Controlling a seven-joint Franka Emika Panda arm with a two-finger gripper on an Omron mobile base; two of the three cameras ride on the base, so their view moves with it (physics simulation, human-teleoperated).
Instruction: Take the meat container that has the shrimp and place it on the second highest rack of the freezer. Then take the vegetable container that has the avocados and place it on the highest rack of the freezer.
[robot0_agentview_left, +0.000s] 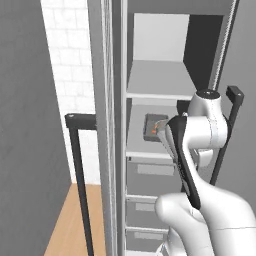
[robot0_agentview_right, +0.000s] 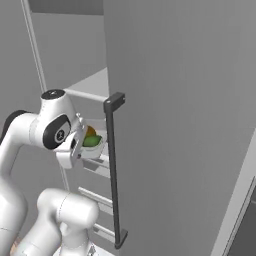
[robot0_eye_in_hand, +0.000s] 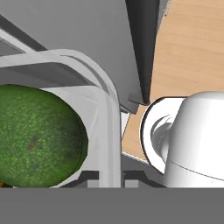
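My gripper (robot0_eye_in_hand: 111, 180) is shut on the rim of the clear vegetable container (robot0_eye_in_hand: 109, 127). A green avocado (robot0_eye_in_hand: 37, 135) lies inside it, close to the fingers. In the right base view the gripper (robot0_agentview_right: 81, 146) holds this container (robot0_agentview_right: 95, 145), with green and brown pieces in it, at the freezer's opening. The freezer (robot0_agentview_left: 131, 60) stands open. Its highest rack (robot0_agentview_left: 155, 80) is bare. On the second highest rack (robot0_agentview_left: 140, 147) sits the dark meat container (robot0_agentview_left: 153, 124) with the orange shrimp (robot0_agentview_left: 152, 131), partly hidden by my arm.
The open freezer door (robot0_agentview_right: 180, 100) with its dark bar handle (robot0_agentview_right: 114, 170) stands close on the right of the hand. Grey drawers (robot0_agentview_left: 150, 175) lie below the racks. Another dark handle (robot0_agentview_left: 80, 180) and wooden floor (robot0_agentview_left: 70, 225) are on the left.
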